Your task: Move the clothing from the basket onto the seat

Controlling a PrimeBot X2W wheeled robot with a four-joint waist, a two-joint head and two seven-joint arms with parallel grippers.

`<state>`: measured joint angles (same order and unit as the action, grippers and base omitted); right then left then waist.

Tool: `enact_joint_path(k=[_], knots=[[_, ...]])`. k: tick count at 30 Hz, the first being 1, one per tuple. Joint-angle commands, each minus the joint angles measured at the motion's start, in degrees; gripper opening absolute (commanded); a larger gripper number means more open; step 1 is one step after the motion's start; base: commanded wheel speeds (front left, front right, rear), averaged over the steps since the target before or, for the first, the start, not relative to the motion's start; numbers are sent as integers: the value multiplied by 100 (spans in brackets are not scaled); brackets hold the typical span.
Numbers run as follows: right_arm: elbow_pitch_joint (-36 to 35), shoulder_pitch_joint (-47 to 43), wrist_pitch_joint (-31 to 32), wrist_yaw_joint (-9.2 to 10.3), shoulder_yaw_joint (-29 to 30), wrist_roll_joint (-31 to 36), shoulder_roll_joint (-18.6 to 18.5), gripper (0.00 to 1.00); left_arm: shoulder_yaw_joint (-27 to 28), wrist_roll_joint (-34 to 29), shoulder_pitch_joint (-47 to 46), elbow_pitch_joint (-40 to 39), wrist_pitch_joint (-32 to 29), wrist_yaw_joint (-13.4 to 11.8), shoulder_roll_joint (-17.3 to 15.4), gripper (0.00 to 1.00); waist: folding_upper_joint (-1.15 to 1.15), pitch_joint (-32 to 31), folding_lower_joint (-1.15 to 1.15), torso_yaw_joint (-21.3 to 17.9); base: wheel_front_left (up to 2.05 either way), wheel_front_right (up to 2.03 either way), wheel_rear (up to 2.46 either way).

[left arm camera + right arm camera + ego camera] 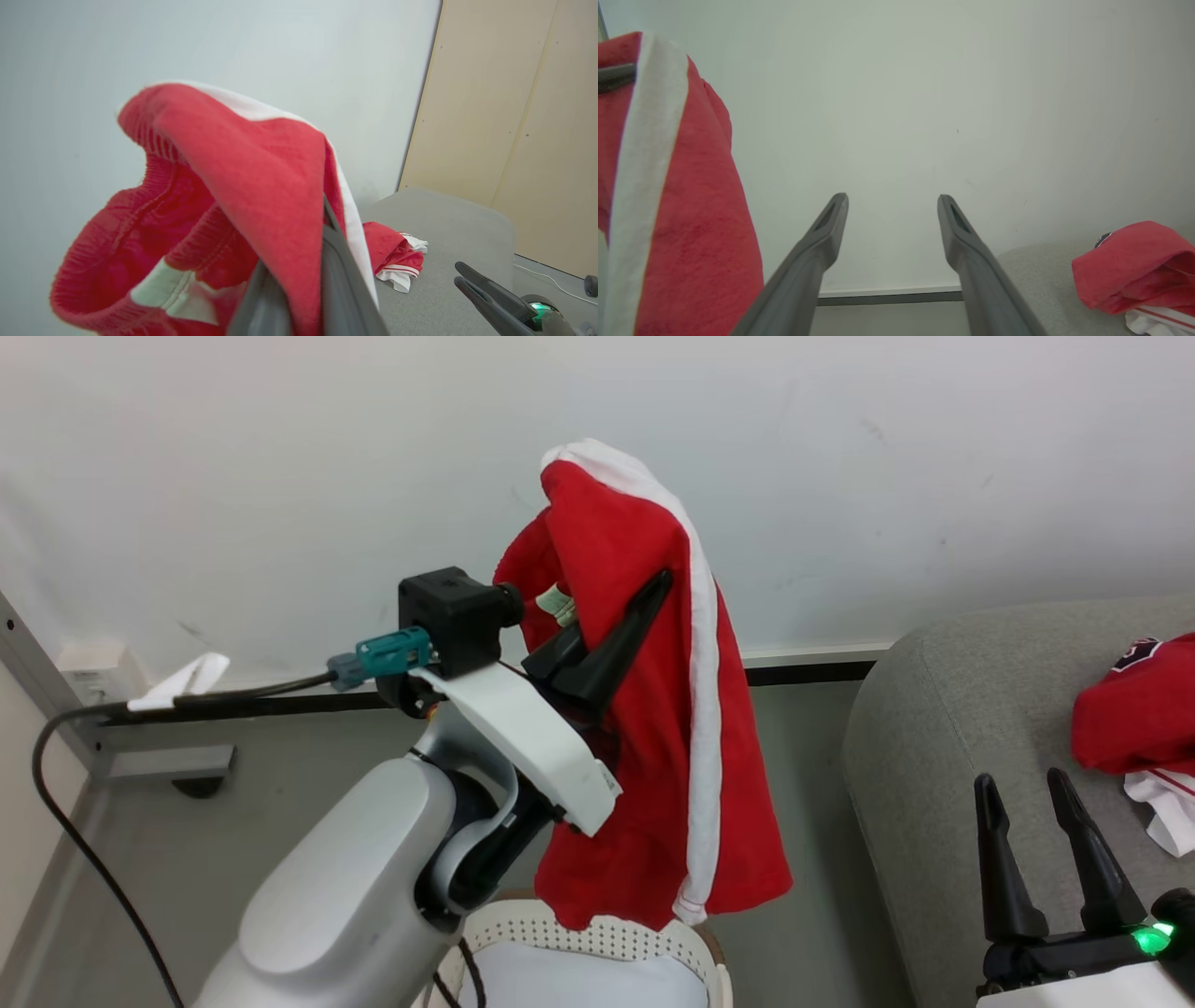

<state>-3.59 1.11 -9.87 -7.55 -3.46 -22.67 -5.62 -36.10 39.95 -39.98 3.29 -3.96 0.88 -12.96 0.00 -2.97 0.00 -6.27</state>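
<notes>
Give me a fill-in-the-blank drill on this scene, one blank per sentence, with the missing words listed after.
1. The left gripper is shut on a red garment with a ____ stripe.
2. The right gripper is ____ and holds nothing.
3. A second red garment lies on the ____ seat.

Missing words: white; open; grey.

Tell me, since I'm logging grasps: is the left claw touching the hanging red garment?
Touching. Left wrist view: the left claw pinches the red garment between its fingers.
</notes>
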Motion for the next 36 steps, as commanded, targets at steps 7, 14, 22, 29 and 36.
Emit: enact_joint_path(k=[7,14,22,29,36], knots=[[-182,205,95,13,-647,20,-45,100,-29,-22,7,263,-8,-9,-47,0,0,25,0,-29,0,0,0],[-101,702,328,13,-1601,-28,-20,100,-130,-77,36,543,101,50,26,0,0,23,0,-10,0,0,0],[817,1386,600,13,-2167,-322,136,100,-517,-158,166,768,211,160,349,0,0,34,0,262,0,0,0],[1761,1603,885,13,-2155,-223,224,100,-801,-195,215,779,261,240,584,0,0,33,0,545,0,0,0],[2543,1775,927,13,-2252,-268,260,100,-1159,-184,198,519,78,326,743,0,0,27,0,908,0,0,0]])
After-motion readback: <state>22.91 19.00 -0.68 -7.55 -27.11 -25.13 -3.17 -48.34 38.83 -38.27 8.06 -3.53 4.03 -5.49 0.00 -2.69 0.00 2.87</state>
